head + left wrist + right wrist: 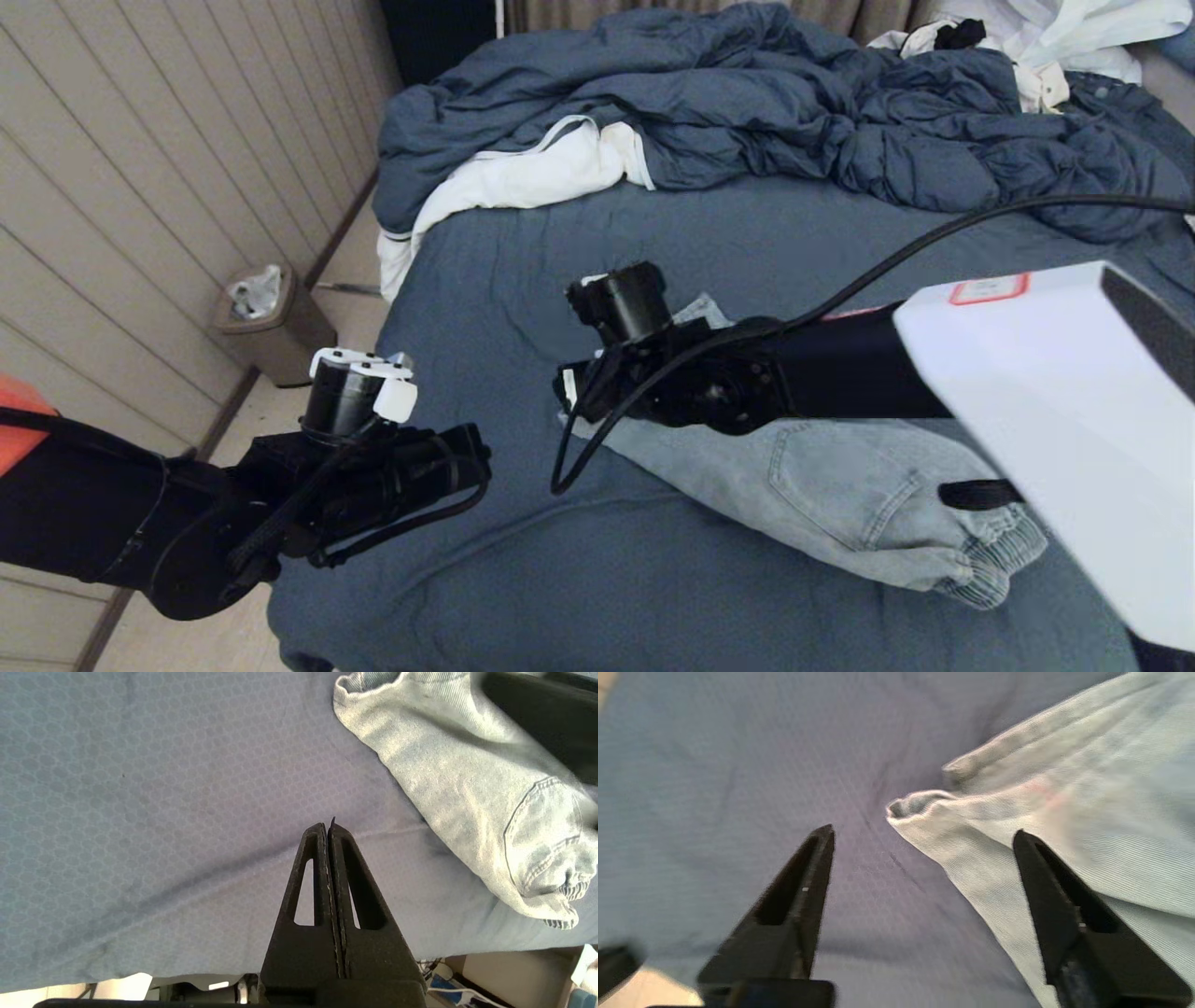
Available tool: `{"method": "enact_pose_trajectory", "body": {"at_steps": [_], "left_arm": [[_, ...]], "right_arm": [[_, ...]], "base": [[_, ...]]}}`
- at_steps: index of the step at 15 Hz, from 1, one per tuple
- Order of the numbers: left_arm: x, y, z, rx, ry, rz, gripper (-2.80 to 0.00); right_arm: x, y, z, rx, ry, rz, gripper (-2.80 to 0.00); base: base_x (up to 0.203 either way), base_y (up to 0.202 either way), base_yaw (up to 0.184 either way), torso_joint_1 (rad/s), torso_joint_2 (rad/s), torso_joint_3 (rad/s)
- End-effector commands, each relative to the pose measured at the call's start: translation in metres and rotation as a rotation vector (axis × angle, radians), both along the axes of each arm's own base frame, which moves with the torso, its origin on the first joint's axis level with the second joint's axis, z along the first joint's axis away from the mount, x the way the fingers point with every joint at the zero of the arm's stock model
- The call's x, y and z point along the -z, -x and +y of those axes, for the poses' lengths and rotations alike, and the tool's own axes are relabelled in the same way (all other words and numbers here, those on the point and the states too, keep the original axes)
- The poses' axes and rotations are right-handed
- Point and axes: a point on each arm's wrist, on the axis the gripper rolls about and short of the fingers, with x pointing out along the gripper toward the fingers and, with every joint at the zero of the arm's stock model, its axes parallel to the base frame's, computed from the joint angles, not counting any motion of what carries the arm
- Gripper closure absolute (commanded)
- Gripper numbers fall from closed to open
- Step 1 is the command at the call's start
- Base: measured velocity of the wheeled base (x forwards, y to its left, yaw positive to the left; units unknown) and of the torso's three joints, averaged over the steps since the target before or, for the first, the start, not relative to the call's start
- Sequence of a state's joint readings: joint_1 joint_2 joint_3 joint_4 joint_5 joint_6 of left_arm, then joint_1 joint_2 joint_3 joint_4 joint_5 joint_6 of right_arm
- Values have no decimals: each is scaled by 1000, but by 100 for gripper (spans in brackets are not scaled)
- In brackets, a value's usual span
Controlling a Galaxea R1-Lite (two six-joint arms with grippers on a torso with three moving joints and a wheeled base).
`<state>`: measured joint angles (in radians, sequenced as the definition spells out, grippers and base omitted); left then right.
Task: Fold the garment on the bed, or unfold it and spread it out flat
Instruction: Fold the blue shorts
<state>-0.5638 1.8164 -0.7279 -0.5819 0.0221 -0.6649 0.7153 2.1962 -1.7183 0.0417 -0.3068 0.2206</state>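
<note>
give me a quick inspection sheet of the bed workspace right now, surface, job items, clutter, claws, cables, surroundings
surface: wide bed with dark slate-blue sheet, lightly creased.
job's things: light blue denim-look shorts, bunched, back patch pocket up, ribbed edge at the near side.
clutter: puffy dark blue duvet heaped at the far end; white cloth with thin dark trim beside it.
claws: left claw shut, empty, over bare sheet; right claw open over the shorts' corner, holding nothing.
cables: black cable along the right arm.
surroundings: panelled wall; small bin with a liner on the floor.

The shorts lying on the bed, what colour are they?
The shorts are a pale, washed denim blue; the head view shows them best.
</note>
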Motion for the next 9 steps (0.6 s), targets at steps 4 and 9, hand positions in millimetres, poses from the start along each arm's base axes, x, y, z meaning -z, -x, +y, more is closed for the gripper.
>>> {"method": "enact_pose_trajectory", "body": {"at_steps": [4, 9], "left_arm": [[-1, 1, 0, -2, 6, -4, 0], [-1, 1, 0, -1, 8, -3, 0]], "right_arm": [[-38, 26, -100, 175, -27, 23, 0], [-55, 65, -233, 357, -122, 183, 0]], "base": [[0, 0, 0, 0, 0, 0], [0, 0, 0, 0, 0, 0]]}}
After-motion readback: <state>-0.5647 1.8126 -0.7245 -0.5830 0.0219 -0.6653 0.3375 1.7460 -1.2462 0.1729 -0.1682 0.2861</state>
